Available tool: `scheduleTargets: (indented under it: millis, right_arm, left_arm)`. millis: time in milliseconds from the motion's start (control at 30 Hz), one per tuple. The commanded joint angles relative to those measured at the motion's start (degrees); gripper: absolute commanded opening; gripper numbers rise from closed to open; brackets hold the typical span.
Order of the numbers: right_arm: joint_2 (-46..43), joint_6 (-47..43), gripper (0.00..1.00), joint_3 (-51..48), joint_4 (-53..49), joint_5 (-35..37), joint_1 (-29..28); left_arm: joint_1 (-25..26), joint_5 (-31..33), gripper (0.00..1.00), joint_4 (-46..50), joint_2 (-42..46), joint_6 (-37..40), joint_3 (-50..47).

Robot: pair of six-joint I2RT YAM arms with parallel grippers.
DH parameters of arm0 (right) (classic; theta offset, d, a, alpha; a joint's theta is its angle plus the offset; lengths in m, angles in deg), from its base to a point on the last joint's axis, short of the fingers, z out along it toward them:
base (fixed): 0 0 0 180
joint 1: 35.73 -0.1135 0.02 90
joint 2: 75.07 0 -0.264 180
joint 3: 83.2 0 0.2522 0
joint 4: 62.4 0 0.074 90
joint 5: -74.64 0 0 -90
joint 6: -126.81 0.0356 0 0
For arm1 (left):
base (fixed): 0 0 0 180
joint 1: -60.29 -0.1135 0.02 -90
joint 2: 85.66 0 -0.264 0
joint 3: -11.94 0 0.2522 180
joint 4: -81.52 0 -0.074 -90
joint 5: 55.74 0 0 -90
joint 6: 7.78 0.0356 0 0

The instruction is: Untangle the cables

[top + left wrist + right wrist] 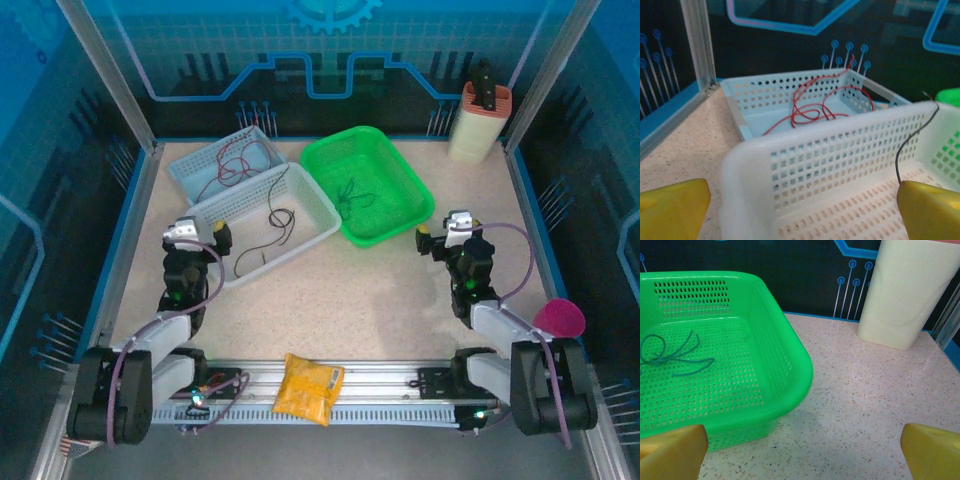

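Note:
A red cable (236, 160) lies looped in the light blue basket (190, 170) at the back left; the left wrist view shows this red cable (810, 107) beyond the white basket's wall (830, 160). A black cable (277, 222) lies in the white basket (320, 205), and one strand of it (905, 145) climbs to the rim. A dark green cable (352, 195) rests in the green basket (420, 190), also seen as a loose knot (670, 357). My left gripper (205, 232) is open at the white basket's near left corner. My right gripper (440, 235) is open beside the green basket's near right corner.
A cream container (478, 125) stands at the back right corner, also in the right wrist view (910, 290). A yellow packet (308, 388) lies on the front rail between the arm bases. A pink object (558, 318) sits by the right edge.

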Motion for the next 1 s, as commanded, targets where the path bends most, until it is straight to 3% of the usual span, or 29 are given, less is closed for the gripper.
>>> scheduleTargets:
  millis: [0, 267, 533, 967]
  right_arm:
    - [1.3, -1.6, 1.00, 0.6, 5.0, -0.7, -0.9]
    - [4.8, -2.2, 1.00, 1.6, 8.4, -1.1, -1.3]
    - [6.2, -2.9, 1.00, 3.5, 6.7, 1.0, -1.5]
    - [5.3, -2.7, 1.00, 2.9, 6.1, -1.3, -1.7]
  left_arm:
    - [0.9, -2.5, 0.97, -4.1, -4.0, 2.2, 1.4]
    - [1.7, -3.1, 0.97, -6.6, -9.4, 2.5, 3.2]
    - [2.6, -3.7, 0.98, -2.4, -10.3, 2.8, 4.5]
    - [3.0, -3.9, 0.98, -7.6, -15.2, 4.3, 4.5]
